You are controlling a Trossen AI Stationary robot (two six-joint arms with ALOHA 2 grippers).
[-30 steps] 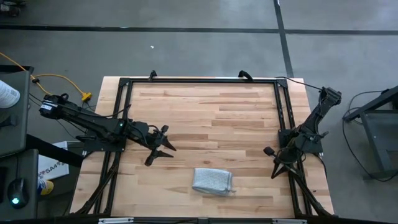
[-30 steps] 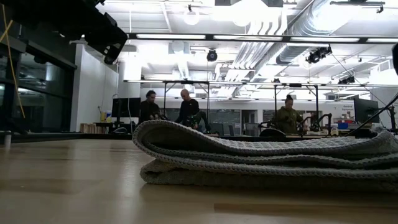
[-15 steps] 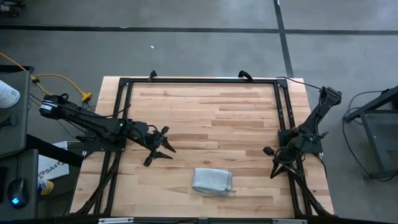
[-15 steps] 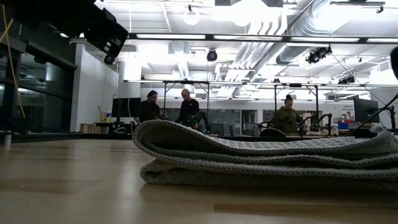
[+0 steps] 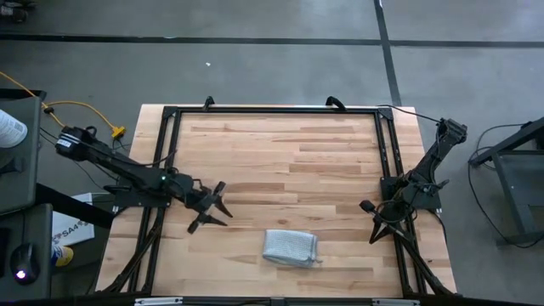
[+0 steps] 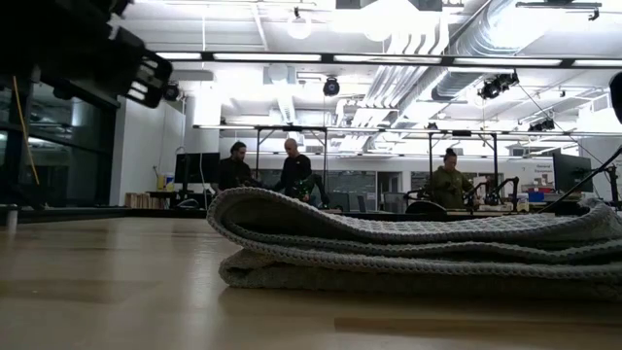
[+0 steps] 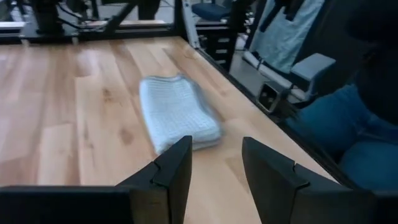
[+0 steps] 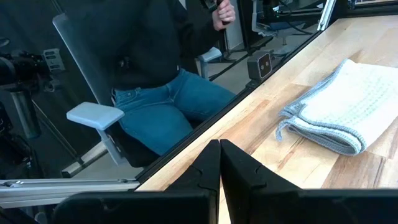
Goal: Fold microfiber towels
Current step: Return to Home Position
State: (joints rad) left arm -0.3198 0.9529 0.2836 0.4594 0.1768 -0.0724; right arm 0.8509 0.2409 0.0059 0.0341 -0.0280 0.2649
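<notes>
The light grey-blue microfiber towel (image 5: 290, 246) lies folded into a small thick rectangle on the wooden table near its near edge; it also shows in the low view (image 6: 418, 248), the left wrist view (image 7: 177, 112) and the right wrist view (image 8: 348, 106). My left gripper (image 5: 211, 207) hangs open and empty above the table, left of the towel; its fingers show in the left wrist view (image 7: 214, 165). My right gripper (image 5: 371, 223) waits shut at the table's right side; its fingers show in the right wrist view (image 8: 219, 163).
A black frame (image 5: 272, 109) runs along the table's far and side edges. A seated person in jeans (image 8: 168, 93) is just beyond the table's near edge. People stand far off in the room (image 6: 292, 170). Bare wood (image 5: 289, 161) lies beyond the towel.
My left gripper has drawn back toward the table's left edge, away from the towel, staying open. The towel has not moved.
</notes>
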